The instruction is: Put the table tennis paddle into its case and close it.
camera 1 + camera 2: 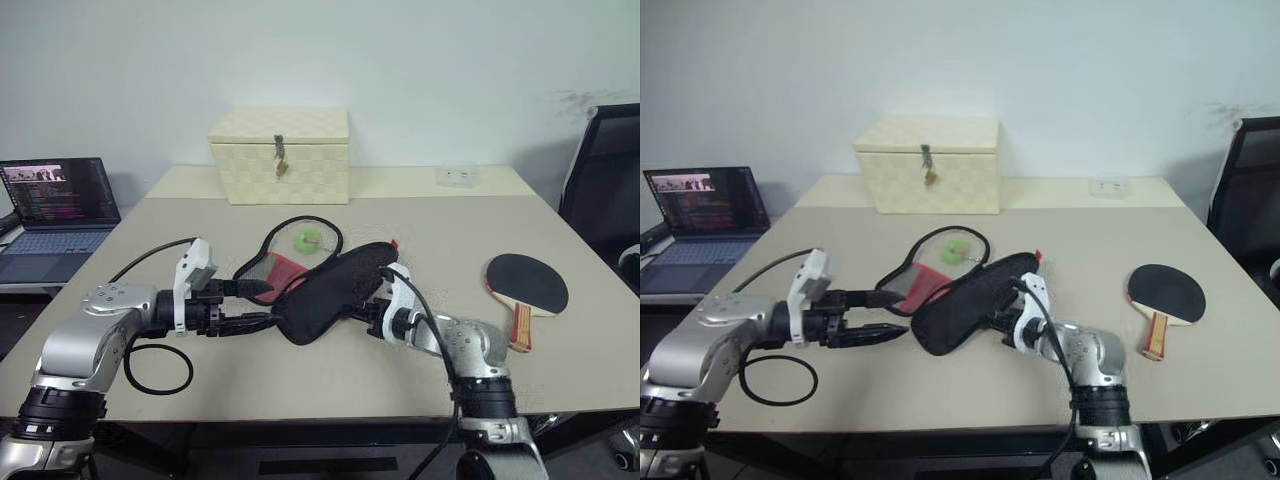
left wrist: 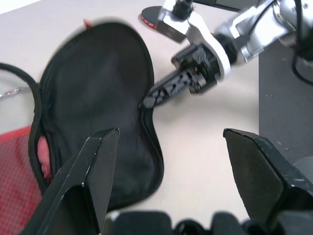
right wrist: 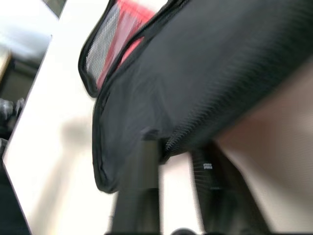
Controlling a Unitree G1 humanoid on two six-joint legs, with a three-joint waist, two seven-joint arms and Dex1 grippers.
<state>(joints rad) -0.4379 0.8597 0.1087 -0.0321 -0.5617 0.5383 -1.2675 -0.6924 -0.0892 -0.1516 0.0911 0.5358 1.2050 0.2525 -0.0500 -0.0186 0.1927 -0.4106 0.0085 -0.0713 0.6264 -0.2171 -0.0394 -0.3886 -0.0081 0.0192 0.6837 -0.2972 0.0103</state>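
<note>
Mid-frame, the right gripper (image 1: 372, 300) has its jaws clamped on the case (image 1: 330, 290) edge; the left gripper (image 1: 255, 305), jaws apart, sits beside it. The table tennis paddle (image 1: 526, 285) lies at right on the worktop (image 1: 430, 230).

Lies mid-desk (image 1: 420, 215): case (image 1: 325, 290). Right of case, well apart: table tennis paddle (image 1: 527, 283). Behind case: latched box (image 1: 281, 155). Left of case, off desk: laptop (image 1: 57, 215).

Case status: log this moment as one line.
case: unzipped, flap lifted | right gripper: jaws shut on flap edge | left gripper: jaws open beside case | table tennis paddle: on table, outside case
</note>
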